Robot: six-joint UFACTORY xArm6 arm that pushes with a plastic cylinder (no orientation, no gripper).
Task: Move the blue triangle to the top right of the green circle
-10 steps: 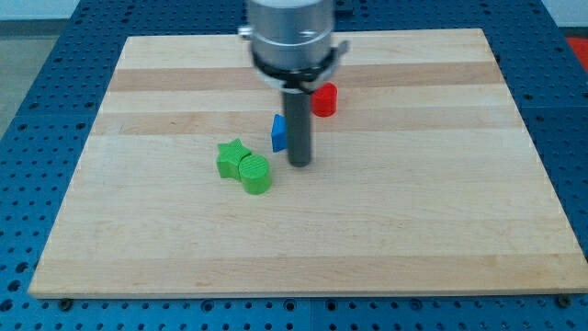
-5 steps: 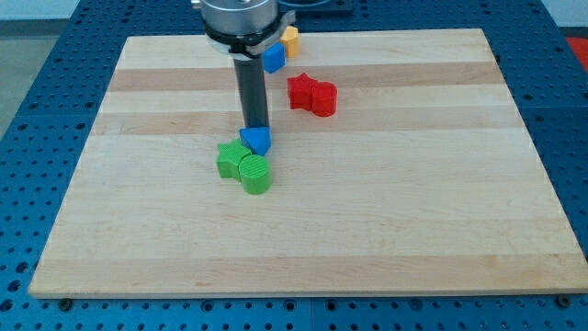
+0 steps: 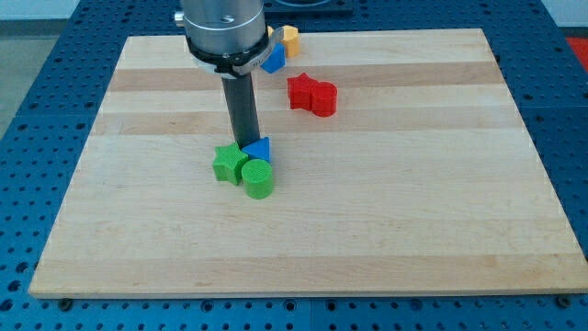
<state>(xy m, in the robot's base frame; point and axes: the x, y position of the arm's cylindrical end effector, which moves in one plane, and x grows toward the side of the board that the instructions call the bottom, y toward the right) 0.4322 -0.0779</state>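
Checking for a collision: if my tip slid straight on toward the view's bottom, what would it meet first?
Your tip sits just above the blue triangle block, so it would likely meet that first, then the green round block, though depth is unclear.

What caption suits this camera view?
My tip presses the blue triangle against the green circle and green star.

Bright, even light; sharp, soft shadows.
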